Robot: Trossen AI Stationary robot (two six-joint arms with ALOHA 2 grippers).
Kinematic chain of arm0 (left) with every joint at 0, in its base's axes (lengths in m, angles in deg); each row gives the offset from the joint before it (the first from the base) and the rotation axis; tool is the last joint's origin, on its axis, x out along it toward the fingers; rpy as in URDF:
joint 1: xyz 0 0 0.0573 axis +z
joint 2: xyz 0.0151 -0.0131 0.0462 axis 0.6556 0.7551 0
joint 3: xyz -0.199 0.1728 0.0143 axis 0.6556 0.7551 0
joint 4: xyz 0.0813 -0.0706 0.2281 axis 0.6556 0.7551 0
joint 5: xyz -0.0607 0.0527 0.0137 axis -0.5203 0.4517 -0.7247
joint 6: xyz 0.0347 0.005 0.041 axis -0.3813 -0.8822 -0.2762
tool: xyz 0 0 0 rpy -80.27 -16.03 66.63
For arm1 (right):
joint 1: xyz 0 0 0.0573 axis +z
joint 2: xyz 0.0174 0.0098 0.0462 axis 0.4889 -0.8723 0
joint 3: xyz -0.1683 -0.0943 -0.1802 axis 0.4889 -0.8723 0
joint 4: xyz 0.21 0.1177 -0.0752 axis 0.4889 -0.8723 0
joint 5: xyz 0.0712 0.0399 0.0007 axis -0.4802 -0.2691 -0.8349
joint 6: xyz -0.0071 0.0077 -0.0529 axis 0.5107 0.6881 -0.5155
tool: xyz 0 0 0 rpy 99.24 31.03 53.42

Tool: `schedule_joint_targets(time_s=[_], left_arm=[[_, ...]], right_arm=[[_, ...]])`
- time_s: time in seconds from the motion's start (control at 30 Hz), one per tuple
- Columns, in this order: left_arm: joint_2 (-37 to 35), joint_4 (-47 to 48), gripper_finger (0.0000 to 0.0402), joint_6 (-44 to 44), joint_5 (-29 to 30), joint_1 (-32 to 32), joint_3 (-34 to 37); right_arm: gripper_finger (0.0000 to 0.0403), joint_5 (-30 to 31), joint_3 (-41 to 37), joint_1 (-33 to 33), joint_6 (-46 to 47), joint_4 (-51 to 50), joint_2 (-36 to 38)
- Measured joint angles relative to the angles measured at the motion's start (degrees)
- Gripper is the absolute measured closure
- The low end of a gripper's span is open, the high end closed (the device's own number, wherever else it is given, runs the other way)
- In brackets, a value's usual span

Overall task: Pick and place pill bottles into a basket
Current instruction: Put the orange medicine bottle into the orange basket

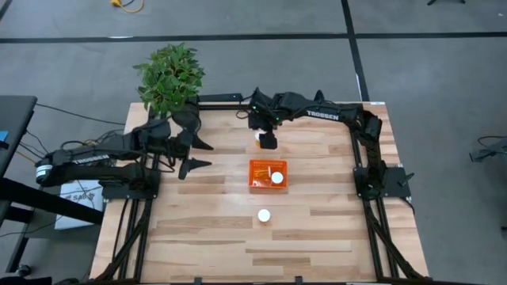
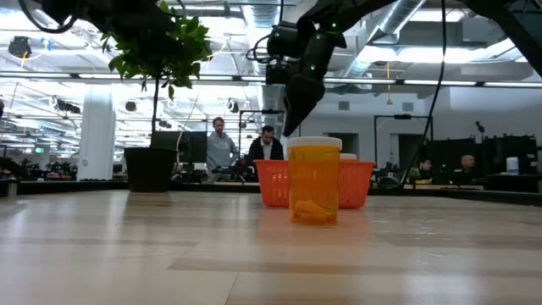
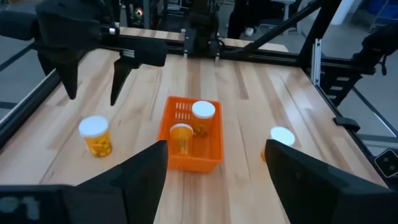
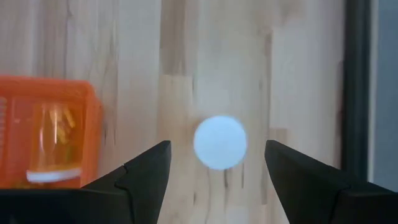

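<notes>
The right claw (image 4: 216,180) hovered spread over a white-capped pill bottle (image 4: 219,142) beside the basket (image 1: 267,175). Light, rigid and slick, it seemed best pinched across its cap. The left claw (image 3: 214,171) waited, spread.

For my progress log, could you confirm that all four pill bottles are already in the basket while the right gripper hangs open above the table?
Not quite: only two pill bottles are in the basket, one upright and one lying down. The left wrist view shows two more standing on the table, one under the right gripper and one on the basket's other side. The right gripper is indeed open.
</notes>
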Motion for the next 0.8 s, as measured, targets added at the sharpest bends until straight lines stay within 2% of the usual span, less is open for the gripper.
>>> schedule_joint_targets(time_s=[0.13, 0.8], left_arm=[[0.0, 0.1, 0.0142, -0.85, 0.0, 0.0, 0.69], [0.19, 0.05, 0.0142, -1.94, 0.03, 0.0, 0.69]], right_arm=[[0.0147, 1.97, -1.61, 0.19, 0.04, -0.28, 0.0], [0.0146, 4.43, -1.7, 0.56, -0.56, -0.28, 0.0]])
